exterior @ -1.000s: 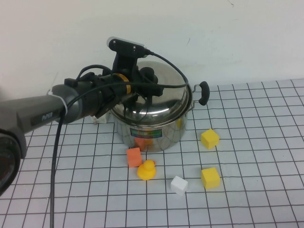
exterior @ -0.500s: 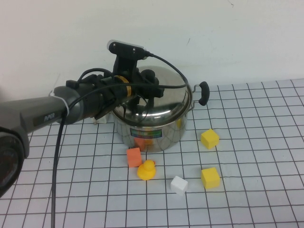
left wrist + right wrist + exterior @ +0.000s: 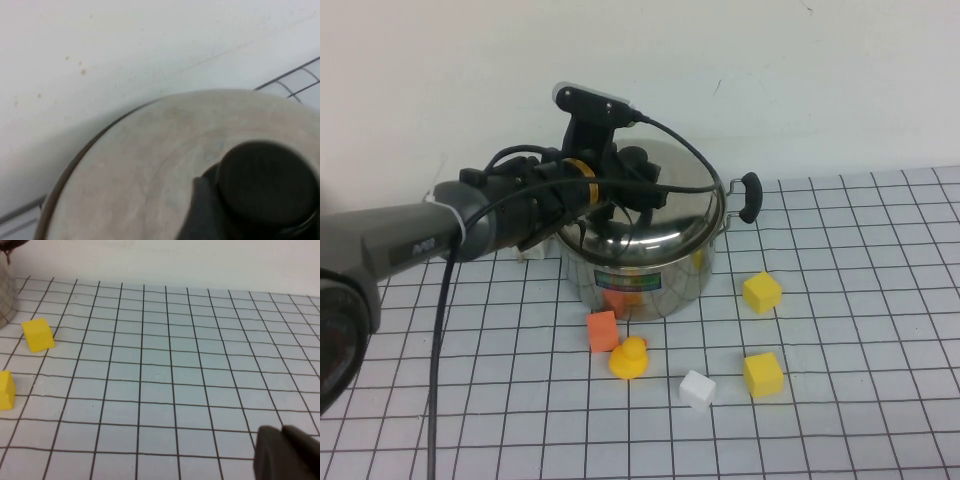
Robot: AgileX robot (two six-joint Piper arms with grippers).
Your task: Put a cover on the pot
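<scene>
Pot (image 3: 645,270) at the back of the gridded table (image 3: 860,420), near the wall, label to the front, one black handle (image 3: 749,195) sticking out to its right. Domed lid (image 3: 665,205) on top, black knob (image 3: 265,182) up. Left gripper (image 3: 632,172) over the lid at the knob; whether clamped on the knob or loose, cannot tell. Right gripper (image 3: 287,452) barely in view at the edge of its wrist camera, over bare grid well right of the pot; fingers' state unclear. In front of the pot: orange cube (image 3: 603,331), duck (image 3: 630,357), white cube (image 3: 697,389), two yellow cubes (image 3: 761,292) (image 3: 763,374).
</scene>
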